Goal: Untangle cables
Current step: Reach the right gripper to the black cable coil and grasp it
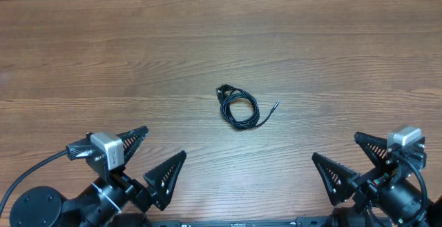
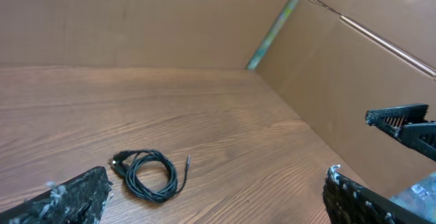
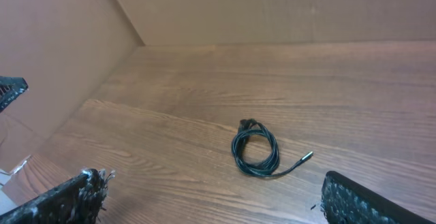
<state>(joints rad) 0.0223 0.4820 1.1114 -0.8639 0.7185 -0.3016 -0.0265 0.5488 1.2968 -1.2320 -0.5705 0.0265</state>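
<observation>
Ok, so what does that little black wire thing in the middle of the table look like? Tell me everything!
The cables are very thin black cords wound into one small loose ring. A dark lump of bunched ends sits at its far edge. One loose end sticks out sideways, tipped with a small silvery plug. It lies flat near the middle of the wooden table, touching only the wood.

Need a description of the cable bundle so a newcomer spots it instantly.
Look at the wooden table: near its middle lies the cable bundle. It is a small coil of very thin black cord, one plug tip poking out, far thinner than the left arm's cable.
</observation>
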